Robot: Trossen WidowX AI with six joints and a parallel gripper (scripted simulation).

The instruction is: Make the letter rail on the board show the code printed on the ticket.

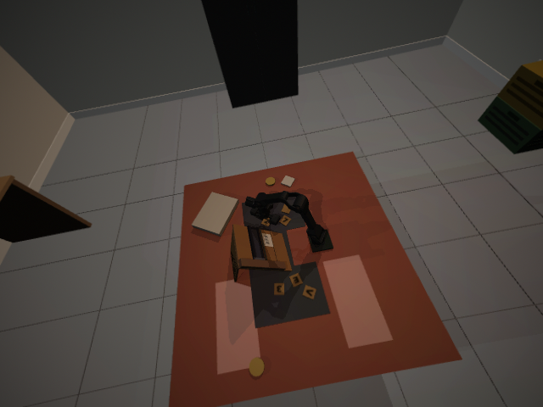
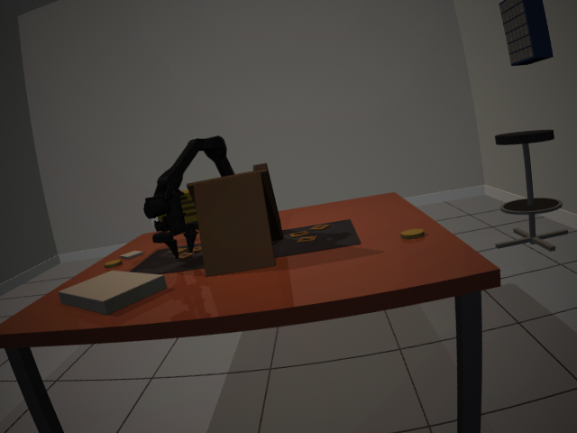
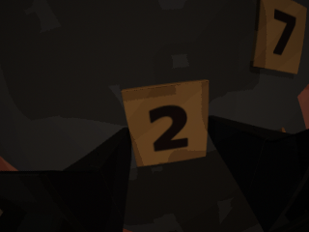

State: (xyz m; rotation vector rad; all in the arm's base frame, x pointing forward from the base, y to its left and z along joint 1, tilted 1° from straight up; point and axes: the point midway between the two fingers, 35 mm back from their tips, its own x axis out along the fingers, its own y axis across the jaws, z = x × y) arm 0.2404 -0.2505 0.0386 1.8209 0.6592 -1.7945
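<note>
We have the gripper (image 1: 271,220) (image 2: 183,254) (image 3: 169,128) clamped on the "2" tile (image 1: 265,222) (image 2: 185,255) (image 3: 166,123), located beside the board (image 1: 280,250) (image 2: 235,224). The "7" tile (image 1: 285,220) (image 3: 280,36) lies on the same side of the board. On the board's opposite side, three tiles, including the "V" tile (image 1: 309,292), lie on a dark mat (image 1: 267,313) (image 2: 344,232).
</note>
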